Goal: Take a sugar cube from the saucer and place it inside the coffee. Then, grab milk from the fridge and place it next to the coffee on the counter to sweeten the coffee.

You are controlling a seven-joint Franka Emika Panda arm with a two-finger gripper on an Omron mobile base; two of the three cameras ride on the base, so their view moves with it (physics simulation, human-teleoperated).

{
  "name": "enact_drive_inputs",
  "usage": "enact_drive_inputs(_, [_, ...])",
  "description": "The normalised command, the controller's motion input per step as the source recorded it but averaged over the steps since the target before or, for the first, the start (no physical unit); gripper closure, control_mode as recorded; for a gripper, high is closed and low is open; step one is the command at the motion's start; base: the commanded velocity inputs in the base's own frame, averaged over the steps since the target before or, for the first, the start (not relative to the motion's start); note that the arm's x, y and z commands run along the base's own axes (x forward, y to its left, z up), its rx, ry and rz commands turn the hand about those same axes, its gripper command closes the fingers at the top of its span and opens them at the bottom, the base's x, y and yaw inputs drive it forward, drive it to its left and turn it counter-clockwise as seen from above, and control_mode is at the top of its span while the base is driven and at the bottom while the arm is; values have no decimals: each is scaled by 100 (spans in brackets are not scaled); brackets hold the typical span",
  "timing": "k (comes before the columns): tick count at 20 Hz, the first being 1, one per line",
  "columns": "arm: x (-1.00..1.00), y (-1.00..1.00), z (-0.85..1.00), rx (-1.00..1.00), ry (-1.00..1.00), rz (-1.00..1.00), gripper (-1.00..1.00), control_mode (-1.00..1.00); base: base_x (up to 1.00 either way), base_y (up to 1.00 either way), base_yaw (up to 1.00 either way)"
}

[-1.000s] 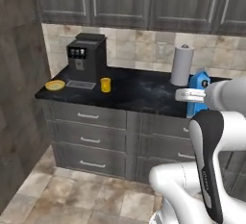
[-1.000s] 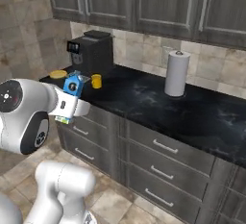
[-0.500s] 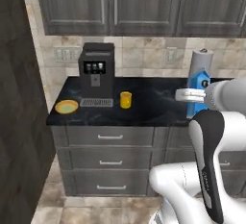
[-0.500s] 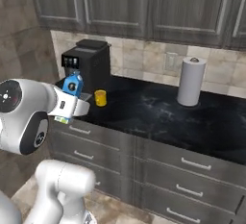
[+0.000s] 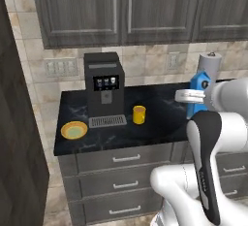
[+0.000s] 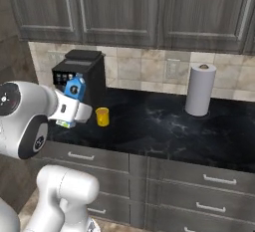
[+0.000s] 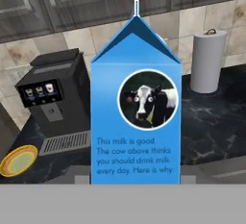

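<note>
While gripper [image 5: 190,95] holds milk [image 5: 198,85] — coffee machine [image 5: 103,90] flanks coffee [image 5: 139,115].

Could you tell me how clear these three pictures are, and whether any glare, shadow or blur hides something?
Left base view: even flat light, no glare; the black veined counter and small yellow mug are soft but readable. Right base view: likewise soft; the white paper-towel roll is clear. Hand view: the tall blue milk carton is sharp, its print legible, though it blocks the counter behind it.

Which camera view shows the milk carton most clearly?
The hand view: the milk faces the camera upright, its cow picture and text readable. The left base view shows its blue top behind the arm; the right base view shows its gable above the hand.
</note>
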Motion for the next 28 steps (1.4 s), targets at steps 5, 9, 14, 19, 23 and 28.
enact_drive_inputs(5, [0,0,0,0,0,0,100,100,15,0,0])
enact_drive_inputs(9, [0,0,0,0,0,0,100,100,46,0,0])
enact_drive_inputs(14, [0,0,0,0,0,0,100,100,25,0,0])
enact_drive_inputs(19, [0,0,0,0,0,0,100,100,28,0,0])
enact_drive_inputs(23, [0,0,0,0,0,0,100,100,37,0,0])
enact_drive_inputs(28, [0,0,0,0,0,0,100,100,46,0,0])
